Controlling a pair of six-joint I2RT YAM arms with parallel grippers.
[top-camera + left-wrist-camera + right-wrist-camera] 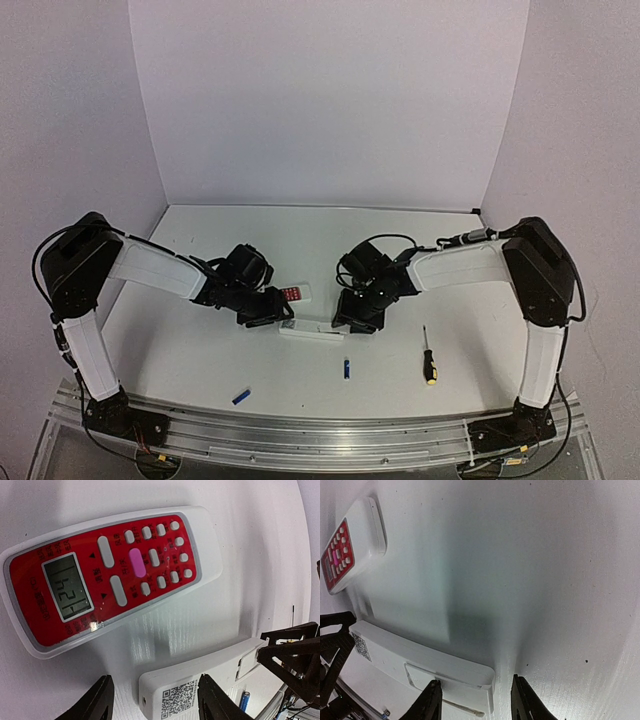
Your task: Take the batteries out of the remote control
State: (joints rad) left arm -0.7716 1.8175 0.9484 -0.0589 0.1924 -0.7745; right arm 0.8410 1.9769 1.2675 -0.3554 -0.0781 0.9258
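the remote control lies back up on the white table, its length running from 9 to 3 o'clock in the top view, with a code sticker near its 9 o'clock end. the left gripper stands over that end with its jaws moderately apart. in the left wrist view the end sits between the two fingers, one right at the casing's edge and the other with bare table between it and the casing, so nothing is clamped. the right gripper stands over the 3 o'clock end, jaws also apart, with the remote's end between them and a gap on one side. one battery lies at 5 o'clock from the remote control and the other battery at 7 o'clock, both apart from it. a red remote lies at 11 o'clock and a screwdriver at 4 o'clock.
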